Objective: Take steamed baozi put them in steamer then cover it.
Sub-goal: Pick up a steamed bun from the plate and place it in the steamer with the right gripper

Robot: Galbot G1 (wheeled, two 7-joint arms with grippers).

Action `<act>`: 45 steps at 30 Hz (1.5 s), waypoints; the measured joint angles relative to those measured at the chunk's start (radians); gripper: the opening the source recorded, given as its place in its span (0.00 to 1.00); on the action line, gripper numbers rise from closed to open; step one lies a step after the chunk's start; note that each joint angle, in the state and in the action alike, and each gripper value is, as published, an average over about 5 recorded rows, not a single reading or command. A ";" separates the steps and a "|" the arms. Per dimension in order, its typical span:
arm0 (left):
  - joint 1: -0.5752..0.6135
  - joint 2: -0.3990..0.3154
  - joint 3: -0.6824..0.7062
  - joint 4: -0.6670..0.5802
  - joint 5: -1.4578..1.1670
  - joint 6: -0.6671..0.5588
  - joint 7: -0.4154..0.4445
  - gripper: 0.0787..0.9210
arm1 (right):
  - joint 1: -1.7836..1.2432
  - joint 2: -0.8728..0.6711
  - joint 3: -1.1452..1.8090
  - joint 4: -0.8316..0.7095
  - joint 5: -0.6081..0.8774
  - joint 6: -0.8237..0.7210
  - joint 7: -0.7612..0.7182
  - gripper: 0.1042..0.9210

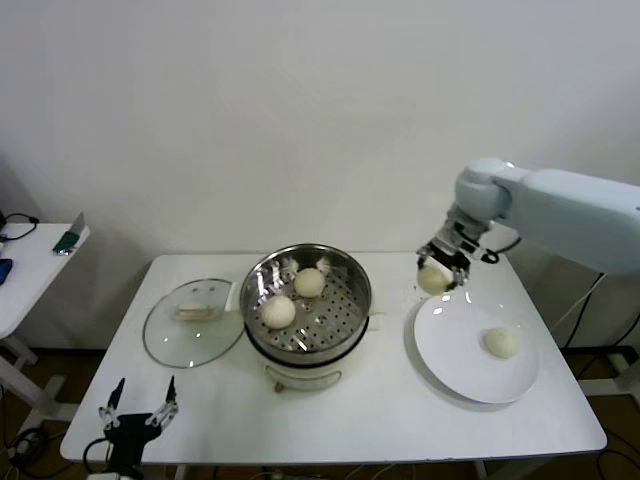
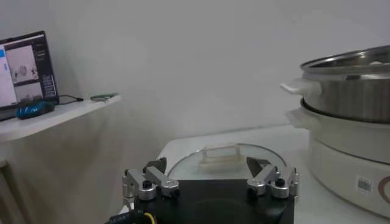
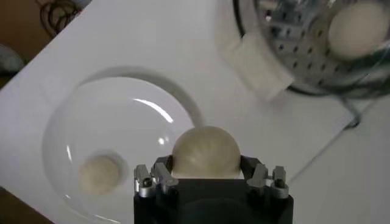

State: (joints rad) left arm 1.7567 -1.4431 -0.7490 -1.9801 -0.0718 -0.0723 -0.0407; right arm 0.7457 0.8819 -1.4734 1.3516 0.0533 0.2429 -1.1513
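Observation:
My right gripper (image 1: 437,272) is shut on one cream-white baozi (image 1: 433,281) and holds it high over the table, near the far left rim of the white plate (image 1: 460,365). In the right wrist view that baozi (image 3: 205,152) fills the gap between the fingers of the right gripper (image 3: 205,168). Another baozi (image 1: 501,342) lies on the plate. The steel steamer (image 1: 366,297) stands mid-table with two baozi (image 1: 309,282) (image 1: 279,312) on its perforated tray. The glass cover (image 1: 185,342) lies flat to its left. My left gripper (image 1: 140,402) hangs open at the table's front left corner.
A white side table (image 1: 30,272) with a laptop (image 2: 23,70) stands off to the left. The steamer's white side handle (image 3: 256,66) juts toward the plate. The left wrist view looks across the cover (image 2: 183,165) at the steamer's wall (image 2: 353,85).

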 measured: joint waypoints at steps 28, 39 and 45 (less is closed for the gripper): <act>-0.031 0.014 0.011 -0.012 -0.003 0.022 0.005 0.88 | -0.067 0.479 0.042 0.014 -0.088 0.242 -0.041 0.76; -0.054 0.017 0.028 -0.007 0.012 0.028 0.004 0.88 | -0.142 0.516 0.037 0.008 -0.138 0.244 -0.033 0.79; -0.052 0.017 0.030 -0.009 0.016 0.030 0.003 0.88 | -0.160 0.529 0.046 0.003 -0.164 0.241 -0.032 0.88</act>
State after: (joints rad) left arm 1.7045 -1.4261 -0.7187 -1.9895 -0.0554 -0.0428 -0.0376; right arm 0.5855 1.4104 -1.4270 1.3542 -0.1102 0.4835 -1.1834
